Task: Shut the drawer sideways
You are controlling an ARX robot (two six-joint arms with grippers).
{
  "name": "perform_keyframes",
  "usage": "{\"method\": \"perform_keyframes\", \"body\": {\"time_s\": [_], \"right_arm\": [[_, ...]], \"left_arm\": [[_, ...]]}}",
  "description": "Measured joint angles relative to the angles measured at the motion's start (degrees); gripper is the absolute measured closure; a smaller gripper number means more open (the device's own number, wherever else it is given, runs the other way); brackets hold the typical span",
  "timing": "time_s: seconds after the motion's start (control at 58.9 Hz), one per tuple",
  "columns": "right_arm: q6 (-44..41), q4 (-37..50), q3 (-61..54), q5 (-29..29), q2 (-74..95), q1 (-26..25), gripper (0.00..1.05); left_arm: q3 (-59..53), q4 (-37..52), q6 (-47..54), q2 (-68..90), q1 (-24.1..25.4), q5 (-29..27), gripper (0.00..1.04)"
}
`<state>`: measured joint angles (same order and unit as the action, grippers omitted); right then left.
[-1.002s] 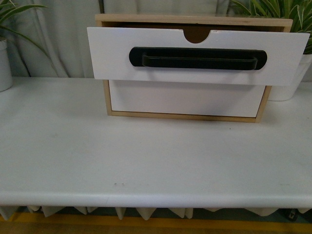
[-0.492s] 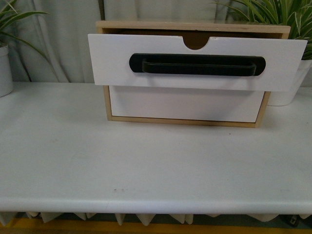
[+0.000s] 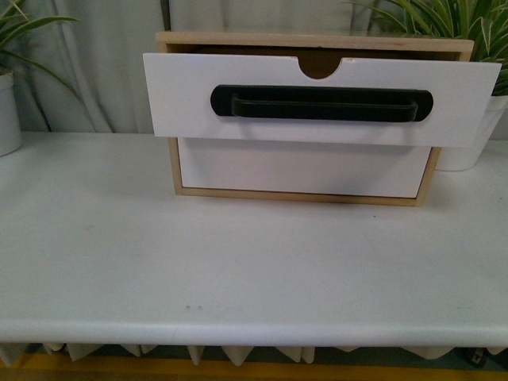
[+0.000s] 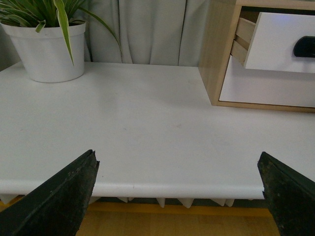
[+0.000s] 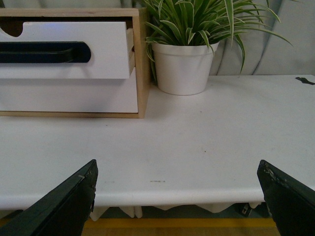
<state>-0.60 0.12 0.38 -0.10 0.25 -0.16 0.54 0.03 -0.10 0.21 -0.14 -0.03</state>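
The drawer (image 3: 182, 95), a wide white front with a long black oval bar handle (image 3: 321, 104) and a semicircular notch, stands pulled out of the top of a wooden cabinet (image 3: 313, 37). It also shows in the left wrist view (image 4: 275, 44) and the right wrist view (image 5: 98, 64). Neither arm shows in the front view. My left gripper (image 4: 179, 196) is open and empty, out past the table's front edge. My right gripper (image 5: 179, 196) is likewise open and empty at the front edge.
A plain white lower drawer front (image 3: 302, 168) sits flush in the cabinet. The cabinet stands at the back of a white table (image 3: 238, 262). A white plant pot (image 4: 49, 51) stands at the back left, another (image 5: 183, 66) right beside the cabinet. Curtains hang behind.
The front view has barely shifted, so the cabinet sits at about the same height in the picture as a second ago. The drawer stays pulled out the same amount.
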Motion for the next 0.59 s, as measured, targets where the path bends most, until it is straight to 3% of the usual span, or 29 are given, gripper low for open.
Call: {"method": "perform_keyframes", "body": {"time_s": [0.509, 0.594], "right_arm": [[0.0, -0.02, 0.0, 0.02, 0.0, 0.0, 0.09], [-1.05, -7.34, 2.54, 4.7, 3.61, 1.57, 0.09]], "left_arm": [[0.0, 0.0, 0.0, 0.0, 0.0, 0.0, 0.06], [0.63, -2.34, 9.35, 1.92, -3.96, -12.52, 0.06]]}}
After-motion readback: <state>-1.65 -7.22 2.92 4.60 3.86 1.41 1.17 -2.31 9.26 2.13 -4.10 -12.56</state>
